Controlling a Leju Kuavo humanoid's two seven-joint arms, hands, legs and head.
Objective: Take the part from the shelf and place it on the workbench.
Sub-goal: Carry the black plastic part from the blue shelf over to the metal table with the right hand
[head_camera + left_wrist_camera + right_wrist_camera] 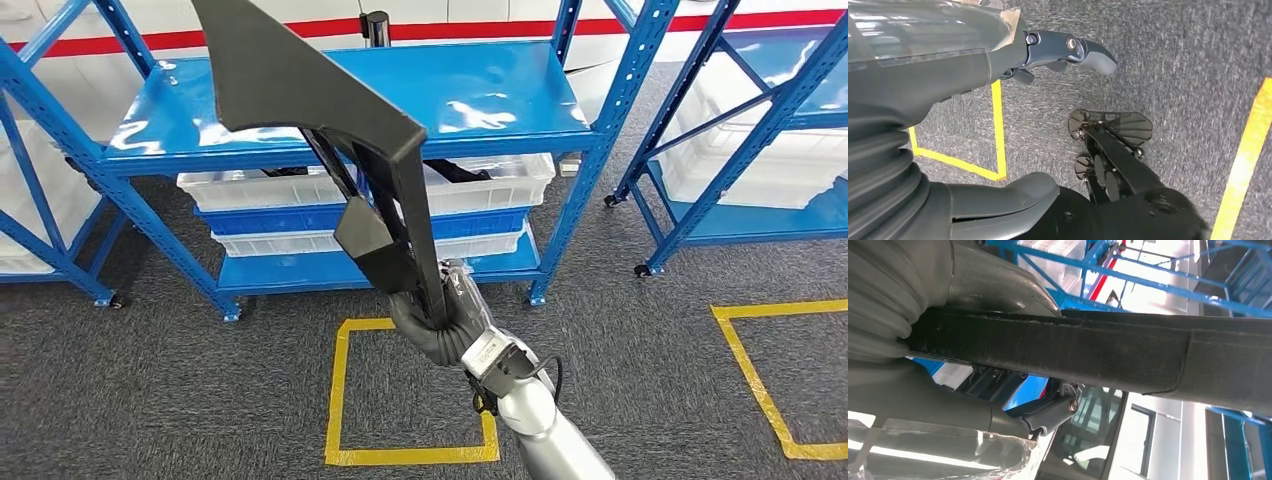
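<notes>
A long black part (330, 110) with a broad flat upper end stands upright in front of the blue shelf (340, 100). My right hand (445, 315) grips its lower end, held above the carpet in front of the shelf. In the right wrist view the part's dark bar (1098, 352) runs across the picture, clamped between the thumb and the fingers (1048, 415). My left hand (998, 55) hangs over the grey carpet with its fingers apart and nothing in them.
White and blue crates (300, 215) sit on the shelf's lower levels. A second blue shelf (760, 130) stands to the right. Yellow tape squares (410, 455) mark the grey carpet in front of the shelves.
</notes>
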